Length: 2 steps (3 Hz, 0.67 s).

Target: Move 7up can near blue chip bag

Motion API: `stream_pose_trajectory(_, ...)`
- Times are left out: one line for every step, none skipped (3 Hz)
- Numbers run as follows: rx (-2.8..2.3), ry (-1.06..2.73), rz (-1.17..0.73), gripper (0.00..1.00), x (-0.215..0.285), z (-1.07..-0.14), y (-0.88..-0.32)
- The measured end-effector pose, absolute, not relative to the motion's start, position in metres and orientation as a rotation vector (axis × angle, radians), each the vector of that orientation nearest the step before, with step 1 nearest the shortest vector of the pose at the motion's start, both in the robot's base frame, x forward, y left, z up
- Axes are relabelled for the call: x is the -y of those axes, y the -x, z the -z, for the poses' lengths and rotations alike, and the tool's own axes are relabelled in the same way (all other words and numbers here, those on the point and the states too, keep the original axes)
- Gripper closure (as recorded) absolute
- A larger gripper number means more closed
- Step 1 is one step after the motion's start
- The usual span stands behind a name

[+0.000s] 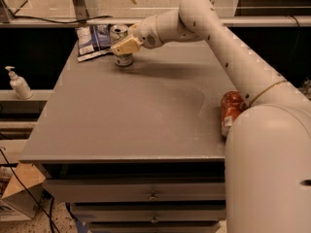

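Note:
The 7up can [123, 59], white and green with a silver top, stands upright at the far left of the grey table [141, 115]. It is right beside the blue chip bag [92, 41], which lies flat at the table's back left corner. My gripper [124, 43] reaches in from the right and is open around the can's middle. One tan finger [126, 46] crosses the front of the can. The can's base looks to be at the table surface.
An orange-red soda can [230, 111] lies on its side at the table's right edge, next to my arm's base. A soap dispenser bottle [18, 83] stands on a shelf to the left. Drawers [153, 194] are below the tabletop, and a rail runs behind the table.

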<state>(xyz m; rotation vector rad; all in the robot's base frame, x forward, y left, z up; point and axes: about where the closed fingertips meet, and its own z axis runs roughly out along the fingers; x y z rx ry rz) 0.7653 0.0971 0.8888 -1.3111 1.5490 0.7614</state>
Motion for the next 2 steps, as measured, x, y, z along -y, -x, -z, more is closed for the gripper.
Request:
stream_pose_trajectory(-1.548,1.315,-0.766,0.00,-0.1004,-0.8873,-0.7647)
stream_pose_trajectory(-1.548,1.315,-0.766,0.00,-0.1005,-0.8873,-0.7647)
